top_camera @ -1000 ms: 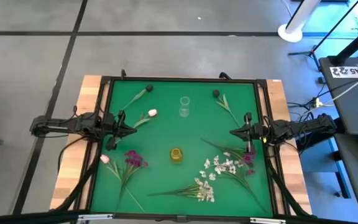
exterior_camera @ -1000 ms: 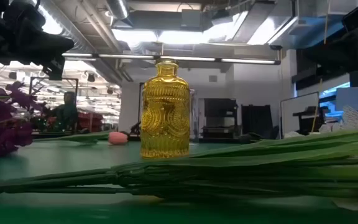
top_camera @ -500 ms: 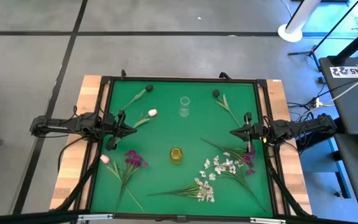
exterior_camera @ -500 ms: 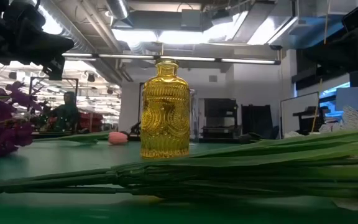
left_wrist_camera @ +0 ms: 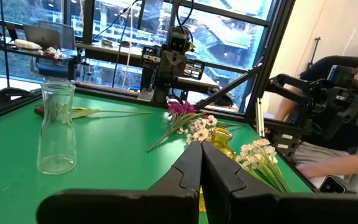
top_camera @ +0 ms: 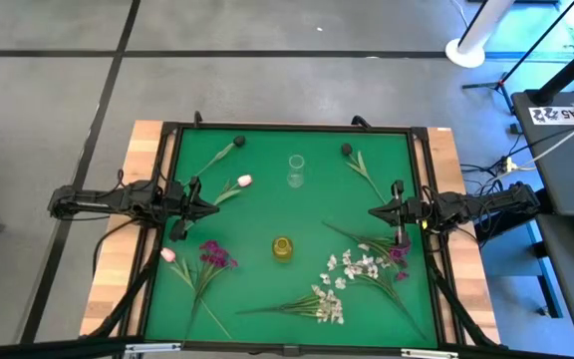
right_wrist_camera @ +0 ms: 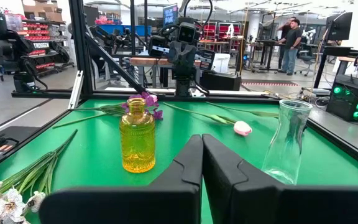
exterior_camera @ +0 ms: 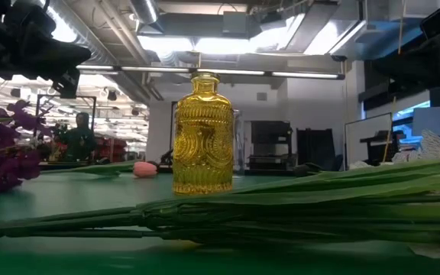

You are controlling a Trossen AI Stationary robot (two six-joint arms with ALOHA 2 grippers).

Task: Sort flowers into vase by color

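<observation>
Both tools, left tool point(top_camera: 210, 208) and right tool point(top_camera: 374, 211), remain closed, empty and motionless at the table point(top_camera: 267, 294) edges, so no flowers point(top_camera: 352, 267) have been sorted yet.

Right gripper point(right_wrist_camera: 202, 163) at bottom centre, fingers pressed together, amber glass bottle point(right_wrist_camera: 137, 136) left of centre on green mat point(right_wrist_camera: 92, 155), clear glass vase point(right_wrist_camera: 286, 142) at right, pink tulip bud point(right_wrist_camera: 242, 128) between them, white blossoms point(right_wrist_camera: 5, 200) lower left, left arm point(right_wrist_camera: 181, 46) top centre.
</observation>
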